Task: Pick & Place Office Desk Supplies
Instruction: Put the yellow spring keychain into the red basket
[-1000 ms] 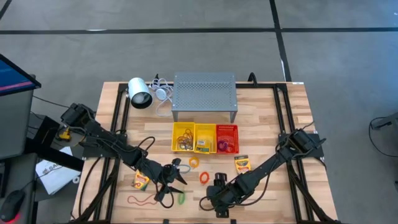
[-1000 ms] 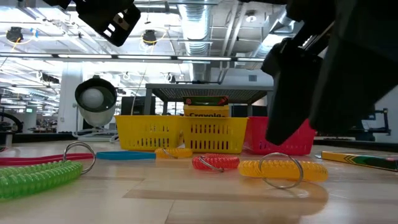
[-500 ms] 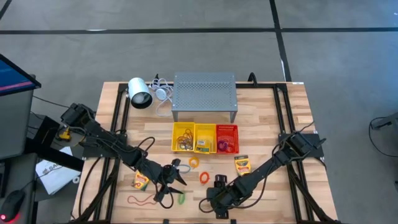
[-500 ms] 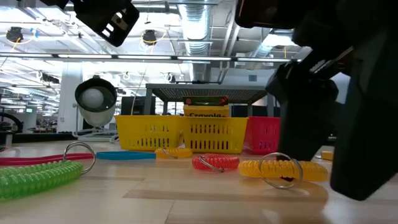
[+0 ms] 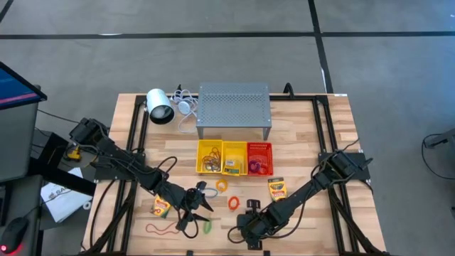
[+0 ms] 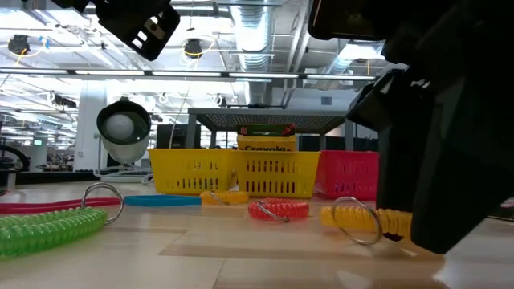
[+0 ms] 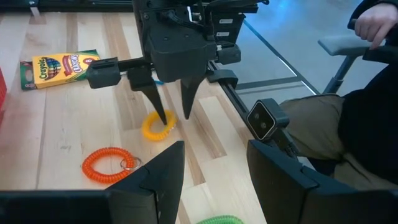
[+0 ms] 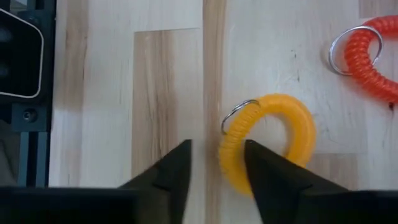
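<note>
- We see the right gripper [image 7: 173, 115] down at the table's front edge, one finger inside the yellow coil ring [image 8: 268, 142] and one outside, jaws parted and not yet clamped on it.
- We find the orange coil ring [image 7: 107, 167] flat on the wood near it, apart.
- The left gripper [image 5: 201, 201] hovers over the front left, fingers spread, holding nothing, just beside the green coil ring [image 5: 207, 227].
- A crayon box [image 5: 276, 188] lies near the red basket [image 5: 259, 158].
</note>
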